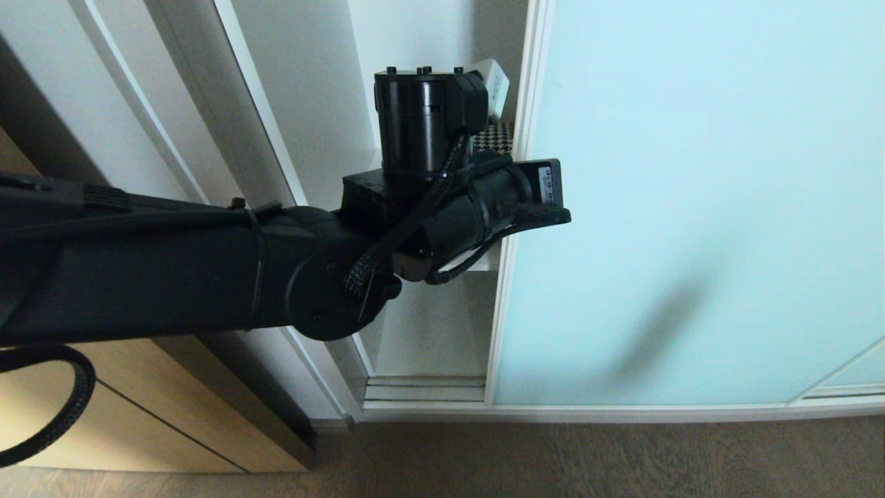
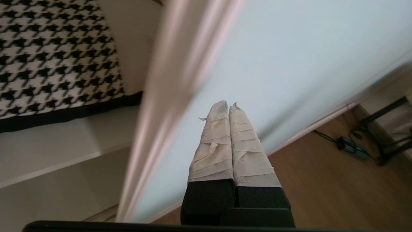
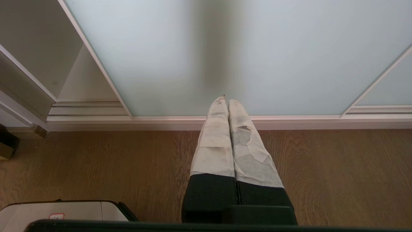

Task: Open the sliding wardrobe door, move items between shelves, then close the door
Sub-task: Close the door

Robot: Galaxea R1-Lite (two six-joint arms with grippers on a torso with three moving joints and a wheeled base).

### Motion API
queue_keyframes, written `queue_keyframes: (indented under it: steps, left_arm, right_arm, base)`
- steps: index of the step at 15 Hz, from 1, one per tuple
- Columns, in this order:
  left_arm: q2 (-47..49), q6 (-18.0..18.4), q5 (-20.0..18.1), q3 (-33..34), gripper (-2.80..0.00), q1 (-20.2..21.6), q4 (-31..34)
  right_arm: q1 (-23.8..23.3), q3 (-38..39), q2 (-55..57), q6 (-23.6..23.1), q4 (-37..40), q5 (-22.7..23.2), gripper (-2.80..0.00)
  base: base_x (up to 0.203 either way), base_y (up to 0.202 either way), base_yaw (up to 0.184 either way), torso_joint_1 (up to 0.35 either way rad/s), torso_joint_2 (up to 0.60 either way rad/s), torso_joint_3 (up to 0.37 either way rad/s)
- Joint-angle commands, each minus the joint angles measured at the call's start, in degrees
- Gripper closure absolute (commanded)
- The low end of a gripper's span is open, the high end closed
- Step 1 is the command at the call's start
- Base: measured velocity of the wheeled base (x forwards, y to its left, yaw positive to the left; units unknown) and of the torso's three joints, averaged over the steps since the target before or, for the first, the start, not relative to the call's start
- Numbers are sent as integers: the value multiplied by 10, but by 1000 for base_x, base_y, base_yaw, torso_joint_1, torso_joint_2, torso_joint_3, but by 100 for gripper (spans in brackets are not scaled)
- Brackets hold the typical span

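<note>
The sliding wardrobe door [image 1: 691,207], frosted pale aqua glass in a thin white frame, covers the right side and leaves a narrow gap at its left edge. Through the gap a houndstooth cushion [image 1: 495,136] lies on a white shelf [image 1: 484,261]. My left arm [image 1: 442,207] reaches across to the door's left frame. In the left wrist view, my left gripper [image 2: 228,105] is shut and empty, its taped fingertips against the glass just beside the frame [image 2: 161,106]. The cushion [image 2: 54,54] rests on its shelf [image 2: 48,145]. My right gripper [image 3: 228,101] hangs shut and empty over the floor, in front of the door [image 3: 225,48].
A light wooden cabinet front [image 1: 138,422] stands at the lower left, beside the wardrobe's white side panel [image 1: 228,138]. The door's bottom track [image 1: 425,391] runs along the wooden floor [image 1: 588,456]. Cables and a black stand [image 2: 383,141] lie on the floor further along. A white box [image 3: 64,212] is near my left arm.
</note>
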State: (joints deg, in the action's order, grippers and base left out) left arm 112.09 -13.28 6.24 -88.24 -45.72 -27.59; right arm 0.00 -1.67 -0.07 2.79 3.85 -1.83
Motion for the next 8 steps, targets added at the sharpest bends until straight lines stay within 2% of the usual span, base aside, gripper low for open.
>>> queue_keyframes:
  steps: [1,5,8]
  left_arm:
    - [1,-1,1,-1,0,11,-2]
    - [0,0,0,-7,0,31,1]
    - [-44,-5,-7,10,0,30,6]
  right_arm:
    - [0,0,1,0,0,0,0]
    - [0,0,0,0,0,0,0]
    - [0,0,0,0,0,0,0]
  base:
    - [0,0,0,0,0,0]
    - [0,0,0,0,0,0]
    - [0,0,0,0,0,0]
